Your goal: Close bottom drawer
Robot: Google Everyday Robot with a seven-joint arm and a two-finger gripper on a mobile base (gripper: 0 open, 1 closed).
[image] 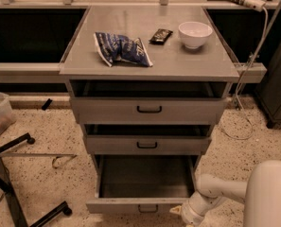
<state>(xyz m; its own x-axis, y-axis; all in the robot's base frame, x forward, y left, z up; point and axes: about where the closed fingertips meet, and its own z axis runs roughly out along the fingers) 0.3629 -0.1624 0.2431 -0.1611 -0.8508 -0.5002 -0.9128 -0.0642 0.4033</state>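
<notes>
The bottom drawer (138, 205) is the lowest of three grey drawers. It is pulled far out, showing its dark tray (144, 176) and a small dark loop handle (148, 209) on its low front panel. My white arm comes in from the lower right. My gripper (183, 213) is low at the frame's bottom edge, right by the drawer front's right corner. One of its tips shows just inside the frame edge.
The top drawer (148, 109) and middle drawer (146, 144) stand slightly out. On the cabinet top lie a blue chip bag (121, 48), a dark snack bar (161, 35) and a white bowl (195, 34). A chair base (17, 193) stands left; a cable (241, 119) trails right.
</notes>
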